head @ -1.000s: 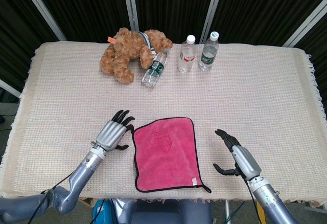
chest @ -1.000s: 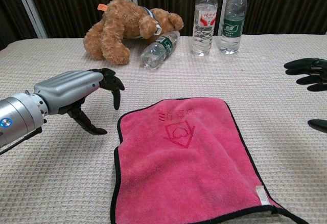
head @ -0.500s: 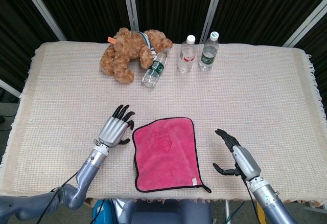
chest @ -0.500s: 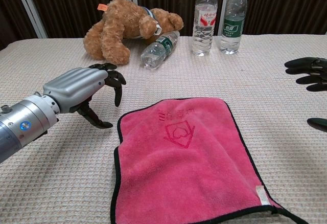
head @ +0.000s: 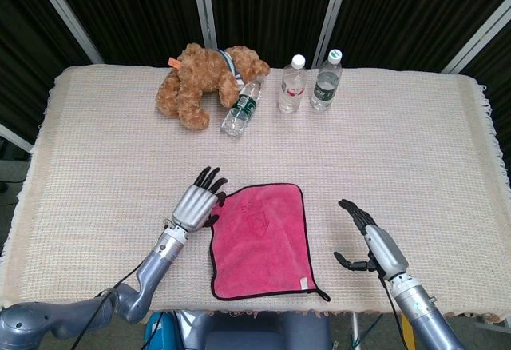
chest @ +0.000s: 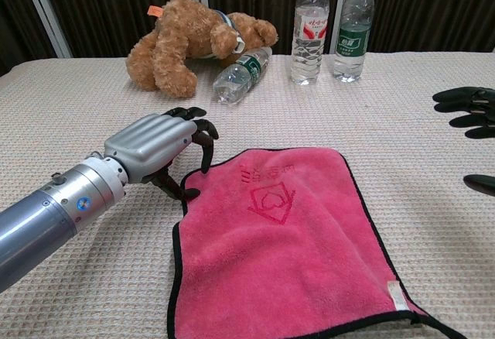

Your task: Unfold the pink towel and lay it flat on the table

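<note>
The pink towel (head: 259,242) (chest: 286,246) with a black hem lies folded near the table's front edge, a heart logo facing up. My left hand (head: 196,204) (chest: 158,145) hovers at its far left corner, fingers apart and curved over the hem. The thumb tip touches the towel's left edge; nothing is gripped. My right hand (head: 374,242) hovers to the right of the towel, apart from it, fingers spread and empty. In the chest view only the right hand's dark fingertips (chest: 464,107) show at the right border.
A brown teddy bear (head: 204,81) lies at the back, a water bottle (head: 243,108) on its side beside it. Two upright bottles (head: 292,85) (head: 326,80) stand right of them. A woven cream cloth (head: 415,150) covers the table.
My left hand has moved right and slightly forward, from beside the towel to its far left corner. The right hand and towel have barely moved.
</note>
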Robot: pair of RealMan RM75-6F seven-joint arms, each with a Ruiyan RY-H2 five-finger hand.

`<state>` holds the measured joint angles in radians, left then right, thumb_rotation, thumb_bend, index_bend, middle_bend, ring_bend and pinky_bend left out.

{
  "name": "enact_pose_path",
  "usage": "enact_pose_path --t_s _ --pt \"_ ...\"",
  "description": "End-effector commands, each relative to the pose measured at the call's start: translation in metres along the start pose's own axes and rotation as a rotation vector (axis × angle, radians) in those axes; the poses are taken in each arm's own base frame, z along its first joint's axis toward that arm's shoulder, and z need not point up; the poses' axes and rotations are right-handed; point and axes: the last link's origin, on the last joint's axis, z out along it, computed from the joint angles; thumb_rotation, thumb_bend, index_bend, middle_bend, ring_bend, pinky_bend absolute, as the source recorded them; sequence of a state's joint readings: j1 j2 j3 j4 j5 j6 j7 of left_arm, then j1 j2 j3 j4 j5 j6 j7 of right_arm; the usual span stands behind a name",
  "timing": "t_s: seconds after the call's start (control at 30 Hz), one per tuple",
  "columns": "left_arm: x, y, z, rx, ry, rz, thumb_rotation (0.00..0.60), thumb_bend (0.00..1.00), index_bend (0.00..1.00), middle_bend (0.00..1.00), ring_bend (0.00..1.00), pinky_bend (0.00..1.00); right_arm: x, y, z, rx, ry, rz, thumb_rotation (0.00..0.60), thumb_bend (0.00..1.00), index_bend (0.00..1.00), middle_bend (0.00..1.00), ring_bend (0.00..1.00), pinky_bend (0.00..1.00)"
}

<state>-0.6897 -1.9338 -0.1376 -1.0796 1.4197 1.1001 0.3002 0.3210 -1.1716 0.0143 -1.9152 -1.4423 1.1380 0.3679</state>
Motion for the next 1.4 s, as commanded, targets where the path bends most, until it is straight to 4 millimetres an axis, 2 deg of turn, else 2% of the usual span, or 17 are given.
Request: enact_pose_path --t_s 0.03,0.5,0.93,1.2,1.4 --pt "-0.003 0.001 0.001 -0.004 -0.003 0.007 0.6 0.17 0.51 0.19 0.0 0.0 0.0 0.0 0.0 0.0 0.0 0.003 0.6 0.32 0.0 0.0 0.0 0.0" --pt "0.009 -0.025 -0.009 0.017 0.0 0.036 0.6 0.17 0.48 0.19 0.0 0.0 0.0 -0.001 -0.002 0.005 -0.001 0.029 0.6 0.32 0.0 0.0 0.0 0.0" --pt "0.008 -0.025 -0.012 0.004 -0.005 0.059 0.6 0.17 0.46 0.19 0.0 0.0 0.0 0.001 -0.001 -0.007 0.007 0.039 0.6 0.32 0.0 0.0 0.0 0.0" --pt "-0.002 -0.013 -0.01 -0.015 0.006 0.061 0.6 0.17 0.46 0.19 0.0 0.0 -0.001 0.0 -0.001 -0.006 0.004 0.038 0.6 0.32 0.0 0.0 0.0 0.0" --pt "0.0 -0.004 -0.008 -0.031 0.065 0.034 0.6 0.17 0.47 0.19 0.0 0.0 -0.001 0.0 -0.002 -0.005 0.003 0.034 0.6 0.32 0.0 0.0 0.0 0.0"
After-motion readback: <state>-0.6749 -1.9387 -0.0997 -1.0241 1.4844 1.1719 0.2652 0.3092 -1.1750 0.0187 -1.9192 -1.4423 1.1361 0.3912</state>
